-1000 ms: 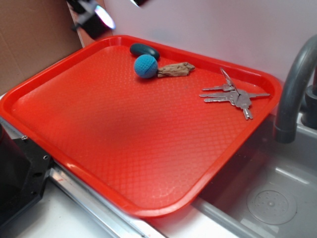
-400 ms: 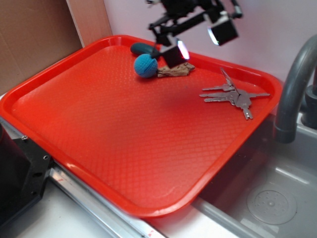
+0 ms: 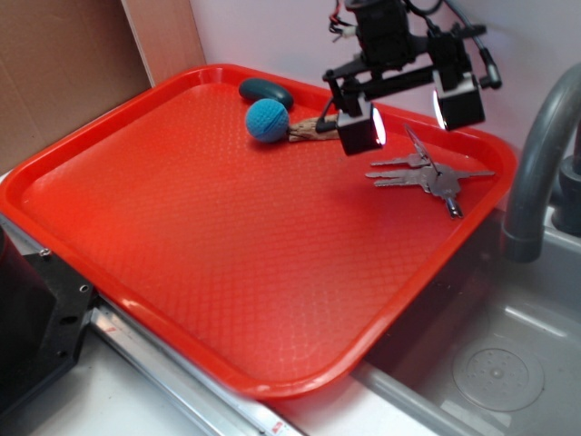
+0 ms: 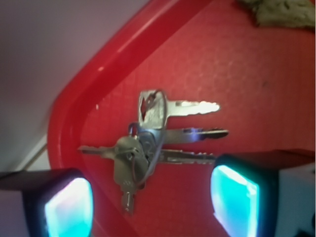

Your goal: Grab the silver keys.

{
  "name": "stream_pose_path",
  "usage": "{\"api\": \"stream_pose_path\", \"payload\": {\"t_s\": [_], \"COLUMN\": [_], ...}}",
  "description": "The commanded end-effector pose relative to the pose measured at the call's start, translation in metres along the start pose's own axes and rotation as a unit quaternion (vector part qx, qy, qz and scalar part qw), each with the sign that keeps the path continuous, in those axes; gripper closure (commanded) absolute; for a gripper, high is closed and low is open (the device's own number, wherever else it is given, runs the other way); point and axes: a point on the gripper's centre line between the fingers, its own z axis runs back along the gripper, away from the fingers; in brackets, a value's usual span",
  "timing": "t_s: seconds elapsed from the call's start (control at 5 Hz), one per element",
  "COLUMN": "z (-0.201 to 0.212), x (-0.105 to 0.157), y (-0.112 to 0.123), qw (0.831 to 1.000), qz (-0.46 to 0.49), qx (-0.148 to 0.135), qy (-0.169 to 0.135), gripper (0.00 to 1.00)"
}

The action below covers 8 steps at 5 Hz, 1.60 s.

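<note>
Silver keys (image 3: 427, 173) fanned on ring; untouched

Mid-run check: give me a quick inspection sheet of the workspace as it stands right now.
Surface: red tray with a textured bottom, part of it over a sink.
Job's things: silver keys fanned on a ring, flat on the tray near its far right corner, not gripped.
Clutter: blue ball, dark oval object and a brownish scrap near the far rim.
Grippers: gripper open, above the keys; in the wrist view the bunch lies between the two fingers.
Cables: wires on the arm above the gripper.
Surroundings: grey faucet at right, cardboard at left.
</note>
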Motion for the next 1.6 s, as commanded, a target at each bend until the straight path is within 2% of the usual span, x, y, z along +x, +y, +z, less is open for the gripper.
{"api": "stream_pose_path", "payload": {"t_s": [0.0,0.2,0.4,0.6,0.8,1.0,1.2,1.4], "z": [0.011,0.015,0.011,0.009,0.014,0.01,0.006,0.002], "x": [0.002,0.001,-0.001,0.0,0.005,0.017,0.022,0.023], "y": [0.0,0.001,0.001,-0.003,-0.005,-0.008,-0.009,-0.008], "qw": [0.998,0.994,0.993,0.991,0.989,0.991,0.992,0.992], "qz": [-0.019,-0.036,-0.04,-0.059,-0.067,-0.05,-0.043,-0.035], "qx": [0.023,0.04,0.04,0.046,0.033,0.027,0.024,0.034], "qy": [-0.055,-0.092,-0.106,-0.115,-0.128,-0.12,-0.117,-0.114], "gripper": [0.0,0.0,0.0,0.0,0.0,0.0,0.17,1.0]}}
